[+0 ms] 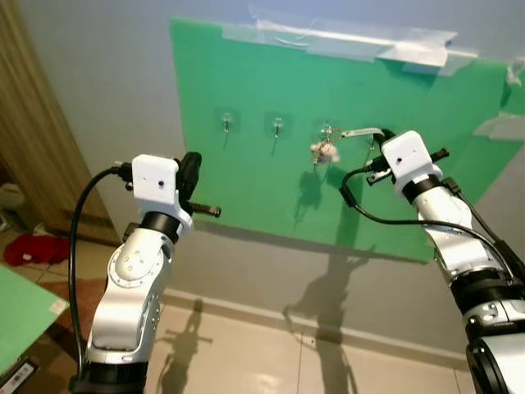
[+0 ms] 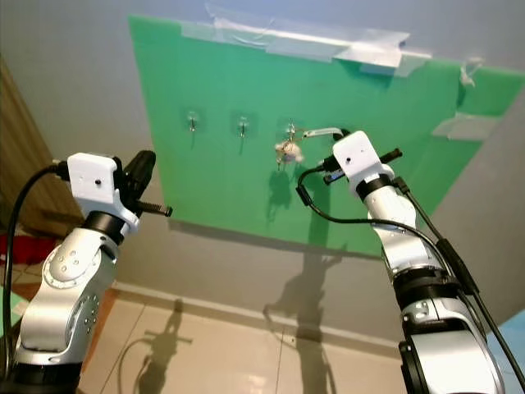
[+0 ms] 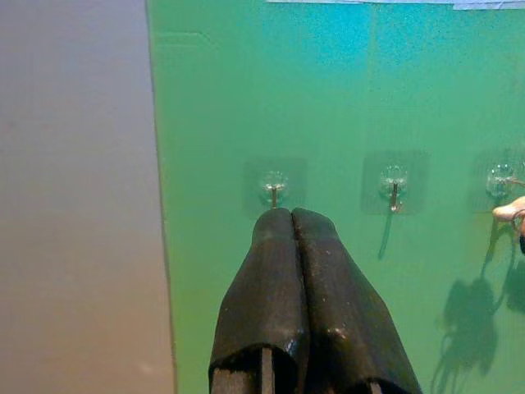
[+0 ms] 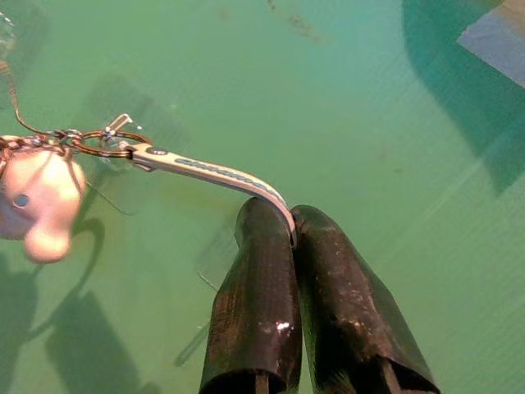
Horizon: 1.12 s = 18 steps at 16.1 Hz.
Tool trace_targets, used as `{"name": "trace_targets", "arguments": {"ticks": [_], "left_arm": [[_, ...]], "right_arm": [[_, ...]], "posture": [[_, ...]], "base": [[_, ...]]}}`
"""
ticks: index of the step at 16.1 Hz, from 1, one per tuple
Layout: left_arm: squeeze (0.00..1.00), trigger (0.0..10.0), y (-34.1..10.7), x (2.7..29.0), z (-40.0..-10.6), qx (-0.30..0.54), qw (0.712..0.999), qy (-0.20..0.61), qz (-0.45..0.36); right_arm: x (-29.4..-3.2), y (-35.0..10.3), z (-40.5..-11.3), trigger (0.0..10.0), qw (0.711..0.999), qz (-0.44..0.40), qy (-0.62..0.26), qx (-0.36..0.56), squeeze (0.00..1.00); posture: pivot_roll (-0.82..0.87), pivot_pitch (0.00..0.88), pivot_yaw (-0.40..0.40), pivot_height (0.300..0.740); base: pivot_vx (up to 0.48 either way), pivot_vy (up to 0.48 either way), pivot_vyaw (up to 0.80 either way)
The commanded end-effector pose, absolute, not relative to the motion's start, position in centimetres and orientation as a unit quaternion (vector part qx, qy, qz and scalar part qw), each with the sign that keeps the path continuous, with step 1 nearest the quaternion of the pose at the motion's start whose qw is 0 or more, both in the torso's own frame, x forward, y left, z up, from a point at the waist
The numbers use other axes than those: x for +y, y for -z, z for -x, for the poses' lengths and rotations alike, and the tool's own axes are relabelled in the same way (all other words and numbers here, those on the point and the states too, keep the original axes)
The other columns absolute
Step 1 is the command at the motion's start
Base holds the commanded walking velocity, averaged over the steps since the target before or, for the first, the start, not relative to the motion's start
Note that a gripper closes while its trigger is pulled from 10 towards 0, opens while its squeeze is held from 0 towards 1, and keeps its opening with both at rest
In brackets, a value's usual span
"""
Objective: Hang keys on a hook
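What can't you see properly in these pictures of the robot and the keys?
- Whether the small metal key ring is over the third clear hook: too small in the eye views, cut off by the edge in the right wrist view.
- What the pale round charm is: blurred and cut by the frame edge.
- The tip of the right gripper, shut on the white strap: hidden behind its white wrist housing in the eye views.

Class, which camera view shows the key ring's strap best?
The right wrist view: the strap runs large and sharp from the right gripper to the key ring. Both eye views show it small against the green board; the left wrist view catches just a pale edge.
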<state>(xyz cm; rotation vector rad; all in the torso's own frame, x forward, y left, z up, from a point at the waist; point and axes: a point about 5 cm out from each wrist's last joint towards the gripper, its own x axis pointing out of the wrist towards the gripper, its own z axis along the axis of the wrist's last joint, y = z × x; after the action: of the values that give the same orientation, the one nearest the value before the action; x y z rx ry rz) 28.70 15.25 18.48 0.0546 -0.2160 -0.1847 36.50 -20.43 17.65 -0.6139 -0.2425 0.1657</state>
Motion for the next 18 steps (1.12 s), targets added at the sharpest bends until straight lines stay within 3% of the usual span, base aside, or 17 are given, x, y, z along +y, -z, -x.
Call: {"name": "trace_targets", "arguments": {"ticks": [1, 10, 11, 12, 18], "left_arm": [[0.0, 10.0, -18.6, 15.0, -28.7, -0.11, 0.989, 0.098, -0.03], [0.0, 10.0, -18.5, 15.2, -28.7, -0.106, 0.989, 0.094, -0.036], [0.0, 10.0, -18.4, 15.2, -28.7, -0.106, 0.989, 0.093, -0.036], [0.0, 10.0, -18.4, 15.3, -28.7, -0.104, 0.99, 0.092, -0.037], [0.0, 10.0, -18.1, 15.4, -28.7, -0.099, 0.99, 0.09, -0.041]], "right_arm": [[-21.0, -17.7, -36.3, 0.0, 0.948, 0.288, -0.066, -0.119, 0.0], [-20.6, -16.5, -36.2, 0.0, 0.961, 0.256, -0.061, -0.088, 0.0], [-20.8, -16.4, -36.4, 10.0, 0.964, 0.248, -0.055, -0.08, 0.0], [-21.0, -16.4, -36.4, 10.0, 0.968, 0.234, -0.049, -0.077, 1.0], [-21.1, -15.8, -36.3, 10.0, 0.971, 0.226, -0.045, -0.061, 1.0]], "posture": [[0.01, 0.0, -0.019, 0.74], [0.02, 0.0, -0.021, 0.74], [0.02, 0.0, -0.022, 0.74], [0.02, 0.0, -0.021, 0.74], [0.02, 0.0, -0.025, 0.74]], "base": [[0.0, 0.0, 0.0], [0.0, 0.0, 0.0], [0.0, 0.0, 0.0], [0.0, 0.0, 0.0], [0.0, 0.0, 0.0]]}}
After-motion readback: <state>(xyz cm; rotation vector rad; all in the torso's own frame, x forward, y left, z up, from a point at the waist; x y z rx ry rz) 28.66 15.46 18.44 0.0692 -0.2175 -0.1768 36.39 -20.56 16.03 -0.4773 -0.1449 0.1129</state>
